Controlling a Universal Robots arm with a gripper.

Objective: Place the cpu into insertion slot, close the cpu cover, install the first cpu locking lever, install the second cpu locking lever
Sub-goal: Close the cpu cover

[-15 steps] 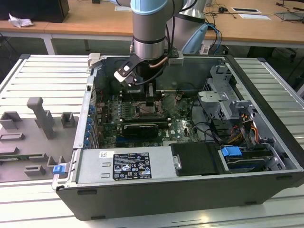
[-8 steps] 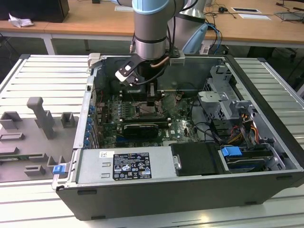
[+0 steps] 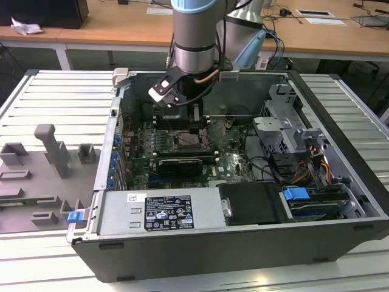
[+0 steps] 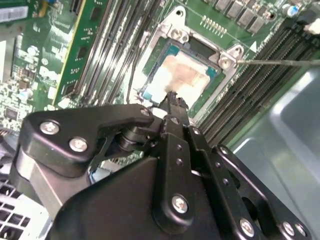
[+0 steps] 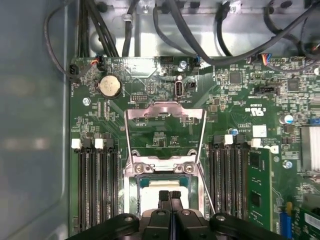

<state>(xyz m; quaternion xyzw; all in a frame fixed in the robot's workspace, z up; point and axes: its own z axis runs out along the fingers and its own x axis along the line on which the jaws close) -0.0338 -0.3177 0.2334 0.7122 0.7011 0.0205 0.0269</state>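
Note:
The cpu (image 5: 161,184) lies flat in the insertion slot (image 5: 134,186), a pale square with a tan smear on top (image 4: 186,71). The slot's metal rim (image 4: 176,31) sits among green board in both wrist views. The cpu cover (image 5: 165,109) is swung open and stands back from the socket, with board showing through its window. A thin locking lever (image 5: 206,192) sticks up loose beside the socket, and shows as a wire (image 4: 280,62) in the second wrist view. My gripper (image 5: 169,196) is shut with its fingertips together just over the cpu's near edge (image 4: 172,99), holding nothing. The exterior view shows the gripper (image 3: 196,121) low over the socket (image 3: 189,141).
The motherboard (image 5: 235,100) lies in an open computer case (image 3: 243,237). Memory slots (image 5: 95,180) flank the socket on both sides. A black graphics card (image 3: 179,164) lies nearer the case front. Cables (image 5: 200,45) and drive cages (image 3: 285,128) crowd the edges. Grey fixtures (image 3: 51,152) stand on the table.

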